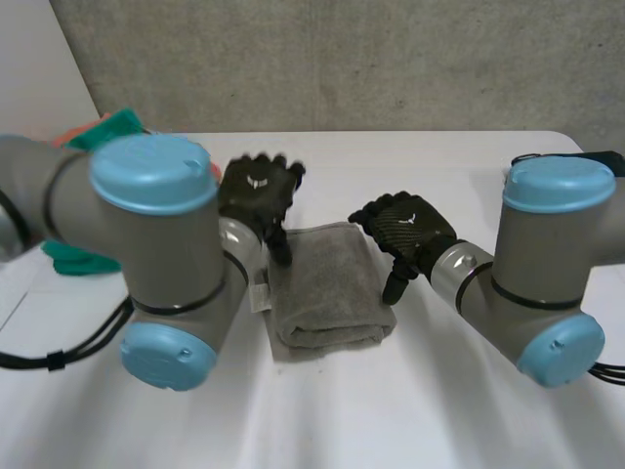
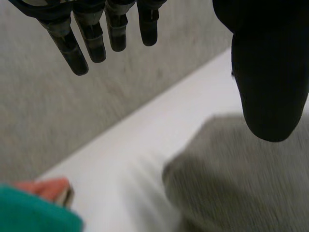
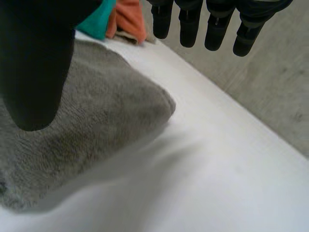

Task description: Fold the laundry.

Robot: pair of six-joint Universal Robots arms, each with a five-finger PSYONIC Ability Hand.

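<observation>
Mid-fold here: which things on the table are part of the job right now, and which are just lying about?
In the job: grey towel, folded, with the left hand and right hand open at its sides.
Lying about: teal cloth and orange cloth, beyond the left arm; possibly laundry still to fold.

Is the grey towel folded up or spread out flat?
Folded. The grey towel is a thick little bundle with rounded, doubled edges on the white table.

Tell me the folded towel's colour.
The towel is plain grey; head view shows it best.
</observation>
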